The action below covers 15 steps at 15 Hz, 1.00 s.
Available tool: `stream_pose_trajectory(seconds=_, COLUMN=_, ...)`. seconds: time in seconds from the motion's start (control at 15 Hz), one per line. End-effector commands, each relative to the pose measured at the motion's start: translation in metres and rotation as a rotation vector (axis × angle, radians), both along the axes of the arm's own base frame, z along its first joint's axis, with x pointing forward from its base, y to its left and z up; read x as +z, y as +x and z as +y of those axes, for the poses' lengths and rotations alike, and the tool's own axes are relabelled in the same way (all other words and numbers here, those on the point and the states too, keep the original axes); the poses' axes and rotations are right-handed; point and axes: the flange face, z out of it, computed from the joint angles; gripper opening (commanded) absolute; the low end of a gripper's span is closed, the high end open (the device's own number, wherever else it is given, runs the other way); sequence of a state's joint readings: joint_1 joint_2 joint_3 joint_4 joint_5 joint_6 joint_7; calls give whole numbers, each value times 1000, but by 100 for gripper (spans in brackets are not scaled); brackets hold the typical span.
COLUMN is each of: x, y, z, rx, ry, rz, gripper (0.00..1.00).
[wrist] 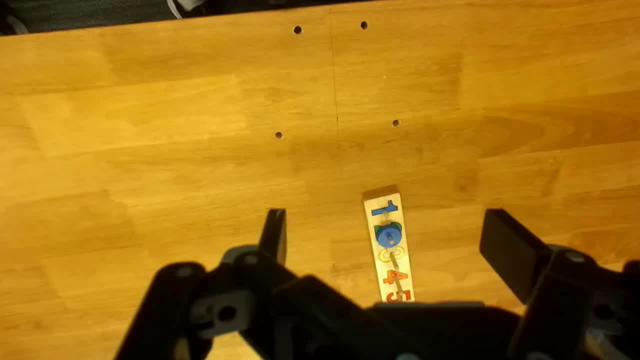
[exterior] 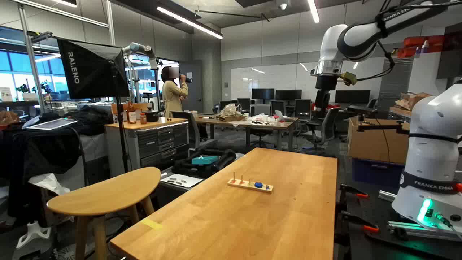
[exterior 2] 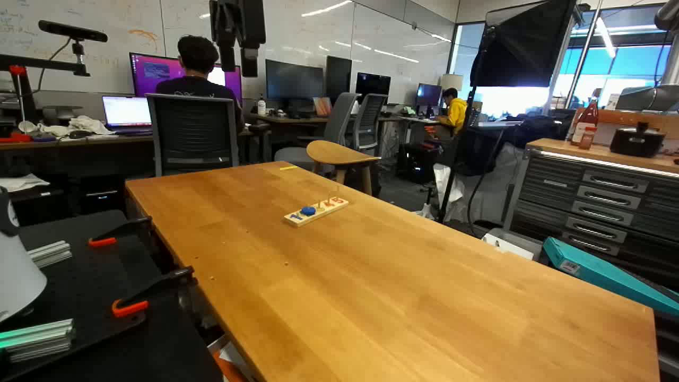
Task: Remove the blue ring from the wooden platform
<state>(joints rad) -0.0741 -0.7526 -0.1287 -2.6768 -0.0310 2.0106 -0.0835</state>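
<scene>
Honey-coloured tabletop (exterior 2: pixel 403 297) is stretching beneath the wooden platform (wrist: pixel 385 266); on the platform, the blue ring (wrist: pixel 383 236) is encircling a peg (wrist: pixel 391 241). Higher than the platform, the gripper (exterior 2: pixel 238 68) is hanging, jaws wide apart.

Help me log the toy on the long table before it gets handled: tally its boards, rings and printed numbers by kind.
Board: 1
Blue ring: 1
Numbers: 5 (the green one mostly covered)
Total: 7
</scene>
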Motion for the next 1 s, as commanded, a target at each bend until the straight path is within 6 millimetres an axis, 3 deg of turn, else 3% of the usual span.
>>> stream_pose_trajectory(seconds=0.0, x=1, y=0, z=0, rx=0, ry=0, rz=0, gripper=100)
stream_pose_trajectory(seconds=0.4, x=3, y=0, z=0, rx=0, ry=-1, rz=-4, gripper=100)
stream_pose_trajectory(seconds=0.67, x=-28, y=48, z=43, rx=54, ry=-35, rz=0, gripper=100)
stream_pose_trajectory(seconds=0.93, x=-74, y=100, z=87, rx=88, ry=-94, rz=-5, gripper=100)
